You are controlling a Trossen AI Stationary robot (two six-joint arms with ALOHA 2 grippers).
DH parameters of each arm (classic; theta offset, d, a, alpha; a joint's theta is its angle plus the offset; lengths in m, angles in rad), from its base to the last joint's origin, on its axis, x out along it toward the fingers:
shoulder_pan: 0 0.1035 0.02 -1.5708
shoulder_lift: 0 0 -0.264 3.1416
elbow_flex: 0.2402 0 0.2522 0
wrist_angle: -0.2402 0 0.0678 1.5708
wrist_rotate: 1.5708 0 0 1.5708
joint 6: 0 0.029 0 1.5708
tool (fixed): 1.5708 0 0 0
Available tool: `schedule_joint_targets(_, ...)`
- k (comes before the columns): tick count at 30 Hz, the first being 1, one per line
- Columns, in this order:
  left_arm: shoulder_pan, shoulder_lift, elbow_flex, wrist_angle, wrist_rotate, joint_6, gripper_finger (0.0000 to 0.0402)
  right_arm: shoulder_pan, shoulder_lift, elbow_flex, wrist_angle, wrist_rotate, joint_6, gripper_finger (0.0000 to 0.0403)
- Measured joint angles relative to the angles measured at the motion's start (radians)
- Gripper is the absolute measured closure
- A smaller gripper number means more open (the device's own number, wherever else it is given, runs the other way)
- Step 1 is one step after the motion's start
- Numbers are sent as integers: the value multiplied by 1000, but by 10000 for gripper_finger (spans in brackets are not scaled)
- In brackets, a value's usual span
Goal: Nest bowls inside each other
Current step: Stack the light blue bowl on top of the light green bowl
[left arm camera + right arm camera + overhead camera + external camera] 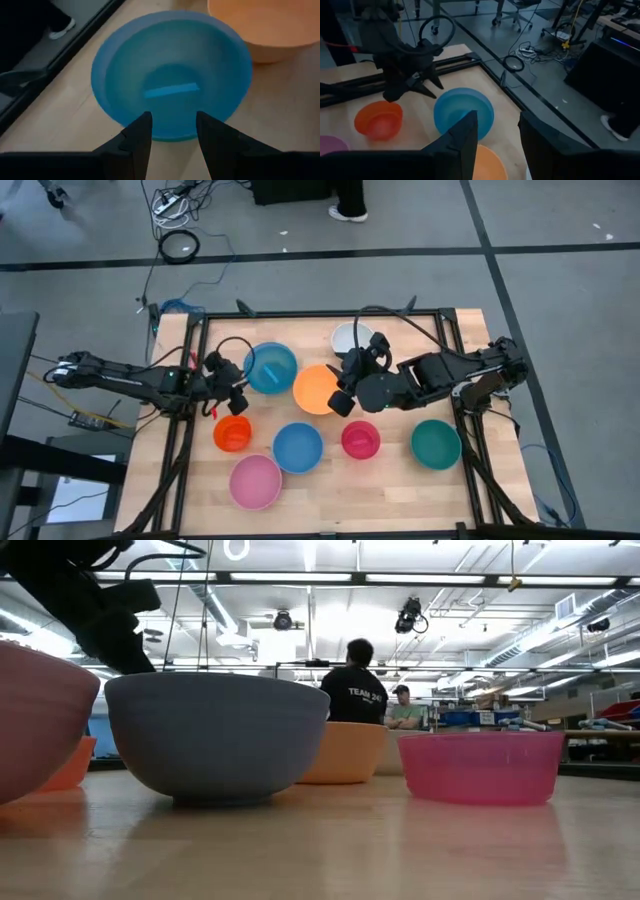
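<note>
Left hand (172,132), fingers apart and empty, hovers beside the blue bowl (270,367) on the table (390,490). Right hand (497,132), parted and empty, hangs above the orange bowl (315,388). Risk: arms colliding; rim slipping.

bowls (298,447): smooth matt plastic | table (390,490): pale wood, slight sheen

Worktop (400,490): pale wood planks, black frame rails along the edges. 8 bowls sit directly on it, none nested. Blue bowl (270,367) just ahead of the left gripper (243,378); small orange-red bowl (233,433) close beside that gripper. Orange bowl (317,388) under the right gripper (343,396), white bowl (349,338) just beyond. Pink bowl (255,482), second blue bowl (298,447), magenta bowl (360,439), teal bowl (436,443) lie along the near side.
</note>
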Motion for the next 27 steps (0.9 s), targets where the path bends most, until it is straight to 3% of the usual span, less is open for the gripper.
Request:
schedule_joint_targets(6, 55, 0, -1, -17, -17, 3, 239, 10, 0, 0, -1, -4, 0, 270)
schedule_joint_targets(27, 142, 0, -60, 20, 96, -103, 239, 33, 1, 0, -12, -5, 1, 270)
